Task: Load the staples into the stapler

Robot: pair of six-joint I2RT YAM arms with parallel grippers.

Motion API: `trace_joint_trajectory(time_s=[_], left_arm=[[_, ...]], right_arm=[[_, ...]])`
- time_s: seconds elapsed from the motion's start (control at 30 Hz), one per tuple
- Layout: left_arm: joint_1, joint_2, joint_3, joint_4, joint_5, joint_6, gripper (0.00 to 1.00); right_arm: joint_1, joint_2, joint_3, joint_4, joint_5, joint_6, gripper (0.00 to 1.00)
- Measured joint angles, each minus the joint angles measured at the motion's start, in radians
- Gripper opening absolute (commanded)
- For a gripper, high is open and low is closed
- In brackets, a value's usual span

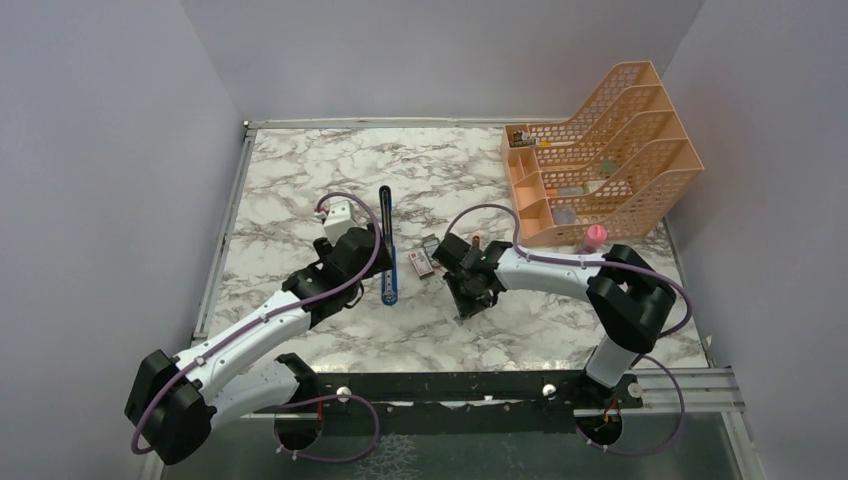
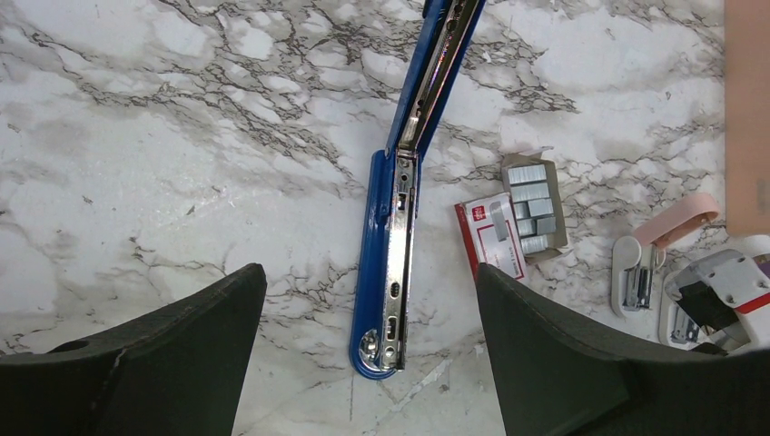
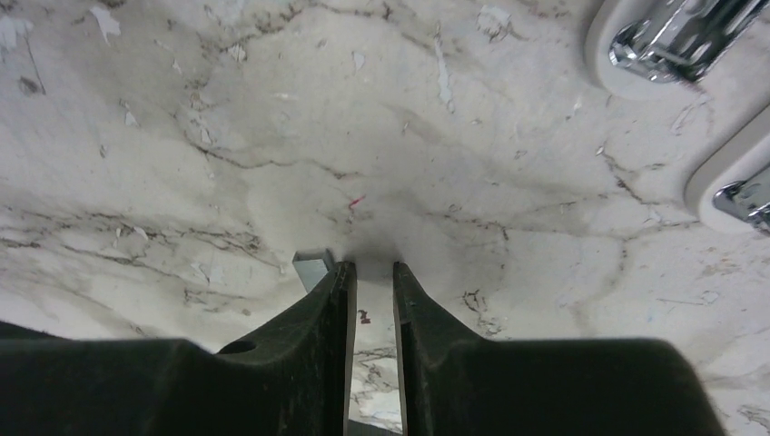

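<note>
The blue stapler [image 1: 388,250] lies folded open flat on the marble, its silvery channel [image 2: 399,263] facing up. My left gripper [image 2: 368,282] hovers over the stapler's near end, wide open with nothing in it; from above the left gripper [image 1: 372,262] sits just left of the stapler. The pink-and-white staples box [image 2: 495,238] and its grey tray of strips [image 2: 534,207] lie right of the stapler. My right gripper [image 3: 372,268] stands on the table, fingers a narrow slit apart with bare marble between them. One loose staple strip [image 3: 313,268] lies outside its left fingertip.
An orange mesh desk organiser [image 1: 600,150] stands at the back right with a pink highlighter [image 1: 595,237] in front of it. Two small white pieces with chrome parts [image 3: 672,41] lie on the table beyond my right gripper. A raised rail runs along the table's left edge [image 1: 225,230].
</note>
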Motion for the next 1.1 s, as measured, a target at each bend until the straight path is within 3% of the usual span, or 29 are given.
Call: trace_joint_trajectory(time_s=[0.13,0.37,0.6,0.8,1.1], left_arm=[[0.0,-0.017,0.0,-0.002,0.003,-0.003,0.86],[0.0,-0.061,0.0,-0.022,0.002,-0.006,0.87],[0.006,-0.092,-0.001,-0.066,-0.018,-0.016,0.87],[0.011,-0.129,-0.016,-0.083,-0.037,-0.029,0.87],[0.015,-0.15,-0.029,-0.106,-0.04,-0.032,0.88]], right_arm=[[0.0,-0.013,-0.015,0.0,-0.051,-0.008,0.27],[0.0,-0.02,-0.011,-0.001,-0.058,-0.014,0.42],[0.002,-0.02,0.011,0.0,-0.069,-0.015,0.51],[0.015,-0.012,0.029,0.0,-0.074,0.002,0.5],[0.027,0.034,0.043,-0.004,-0.068,0.07,0.41]])
